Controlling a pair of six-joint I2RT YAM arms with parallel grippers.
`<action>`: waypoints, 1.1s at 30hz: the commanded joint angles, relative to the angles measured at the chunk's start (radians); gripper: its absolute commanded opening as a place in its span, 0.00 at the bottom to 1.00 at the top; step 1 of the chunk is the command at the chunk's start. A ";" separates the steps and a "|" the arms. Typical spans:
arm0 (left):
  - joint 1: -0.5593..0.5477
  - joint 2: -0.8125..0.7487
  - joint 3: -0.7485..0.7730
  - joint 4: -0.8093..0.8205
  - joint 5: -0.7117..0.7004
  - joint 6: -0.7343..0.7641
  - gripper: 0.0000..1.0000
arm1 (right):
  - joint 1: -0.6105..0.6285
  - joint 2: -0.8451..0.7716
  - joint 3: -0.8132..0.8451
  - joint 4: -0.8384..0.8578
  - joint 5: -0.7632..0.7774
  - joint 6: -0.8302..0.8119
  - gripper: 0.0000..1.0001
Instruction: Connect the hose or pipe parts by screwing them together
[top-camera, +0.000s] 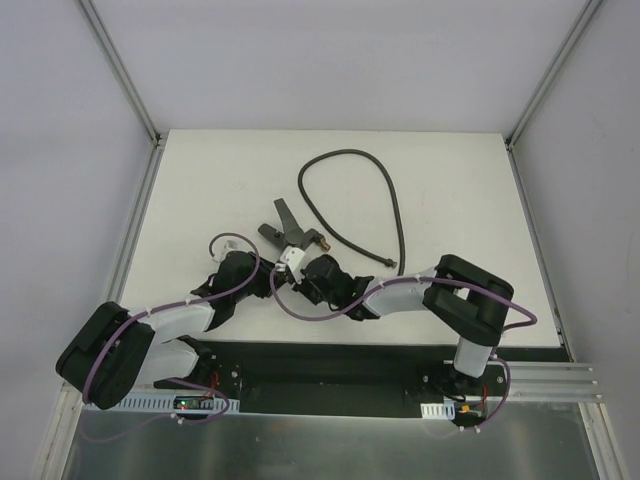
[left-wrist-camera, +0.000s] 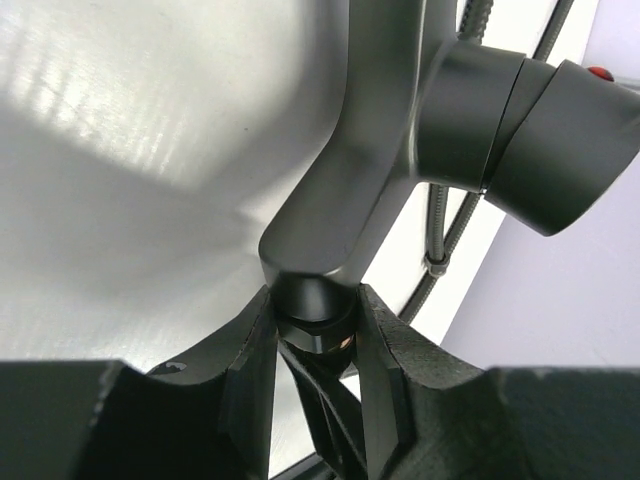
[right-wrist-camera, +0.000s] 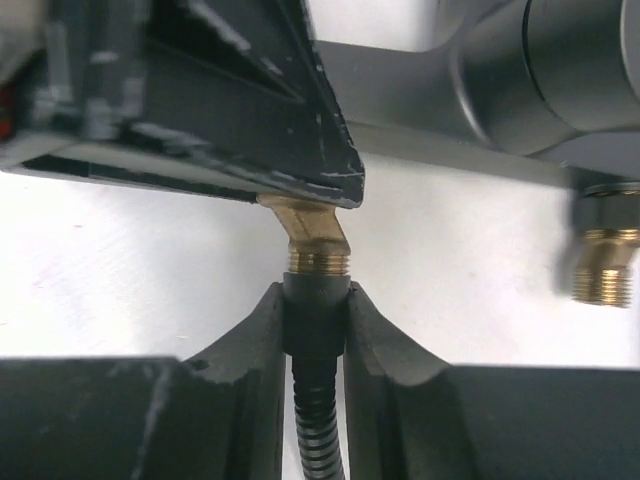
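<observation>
qty | hose (top-camera: 345, 152) x1 | forked fitting (top-camera: 284, 215) x1 | L gripper (left-wrist-camera: 316, 300) + R gripper (right-wrist-camera: 315, 292) = 2 (1 per arm)

Long dark-grey flexible hose (top-camera: 345, 152) lies in an open loop on the white table (top-camera: 220, 180), one brass end meeting a brass tip of the small dark-grey forked fitting (top-camera: 284, 228), its second brass threaded tip (right-wrist-camera: 605, 265) unconnected alongside.

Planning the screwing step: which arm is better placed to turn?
Probably right: the right end effector grips the hose end against the brass tip of the fitting; the left end effector clamps its base.
</observation>
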 joint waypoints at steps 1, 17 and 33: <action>-0.010 -0.063 -0.047 0.074 -0.010 0.022 0.00 | -0.134 0.027 0.056 0.171 -0.515 0.166 0.01; -0.010 -0.082 -0.176 0.248 -0.094 0.053 0.00 | -0.361 0.348 0.132 0.786 -1.012 0.875 0.01; -0.010 -0.056 -0.056 0.085 -0.062 0.034 0.00 | -0.219 -0.076 0.026 -0.031 -0.413 0.158 0.74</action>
